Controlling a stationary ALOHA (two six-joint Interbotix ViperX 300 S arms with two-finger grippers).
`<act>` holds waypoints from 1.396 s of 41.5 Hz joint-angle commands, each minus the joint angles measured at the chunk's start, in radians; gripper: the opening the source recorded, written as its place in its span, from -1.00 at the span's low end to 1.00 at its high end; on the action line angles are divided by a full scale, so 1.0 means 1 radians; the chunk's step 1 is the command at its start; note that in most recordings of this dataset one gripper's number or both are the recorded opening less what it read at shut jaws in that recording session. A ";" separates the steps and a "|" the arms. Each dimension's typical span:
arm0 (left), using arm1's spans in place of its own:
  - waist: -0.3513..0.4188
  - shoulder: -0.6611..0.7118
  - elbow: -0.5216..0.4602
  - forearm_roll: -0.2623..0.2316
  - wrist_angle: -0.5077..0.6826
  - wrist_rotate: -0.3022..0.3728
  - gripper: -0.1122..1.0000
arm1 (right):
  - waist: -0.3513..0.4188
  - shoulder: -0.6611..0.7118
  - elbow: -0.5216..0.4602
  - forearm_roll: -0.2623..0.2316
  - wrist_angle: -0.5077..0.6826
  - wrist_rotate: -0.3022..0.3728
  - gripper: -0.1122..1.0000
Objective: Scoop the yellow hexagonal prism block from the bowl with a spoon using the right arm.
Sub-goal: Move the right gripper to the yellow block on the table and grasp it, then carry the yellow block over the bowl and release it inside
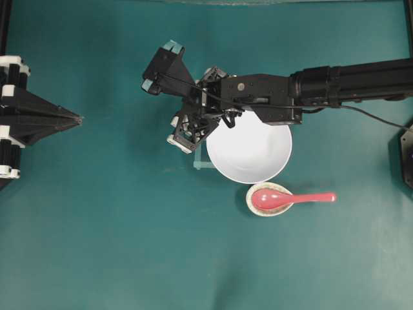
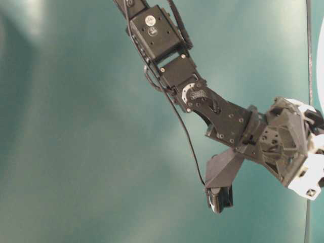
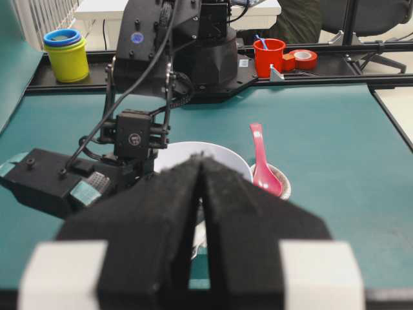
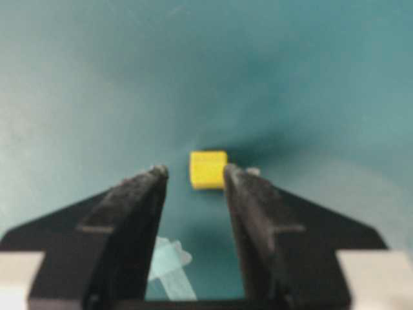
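Right gripper, as I see it through its own wrist camera: jaws spread apart with nothing between them, pointing down at the teal table. Just past the fingertips lies the yellow hexagonal prism block, on the table surface, close to the inner edge of the right-hand finger; I cannot tell whether it touches that finger. A strip of pale tape shows on the table between the fingers, nearer the camera.

From overhead, the right arm reaches across from the right edge and over the upper rim of the bowl, its wrist hanging just left of the bowl. The bowl's white interior, where visible, holds no block; the part under the arm is hidden from me. The block itself is out of sight in this view, covered by the wrist.

Below and to the right of the bowl, the spoon lies with its scoop in the speckled rest and its handle pointing right, untouched by either arm.

Left gripper, seen in its wrist view, has its black fingers pressed together on nothing. It sits well apart at the left edge of the overhead view.

Beyond the table, the left wrist view shows a yellow cup, a red cup and a roll of red tape.
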 commanded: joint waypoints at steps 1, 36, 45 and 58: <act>0.002 0.008 -0.015 0.003 -0.011 0.002 -0.80 | 0.003 -0.020 -0.025 0.003 -0.009 -0.003 0.07; 0.000 0.008 -0.015 0.003 -0.011 0.002 -0.80 | -0.002 0.021 -0.025 0.002 -0.032 -0.003 0.04; 0.000 0.008 -0.015 0.003 -0.008 0.002 -0.80 | -0.002 0.020 -0.029 0.000 -0.029 -0.003 0.02; 0.000 0.009 -0.015 0.003 -0.003 0.003 -0.80 | 0.003 -0.031 -0.037 0.000 -0.028 -0.003 -0.32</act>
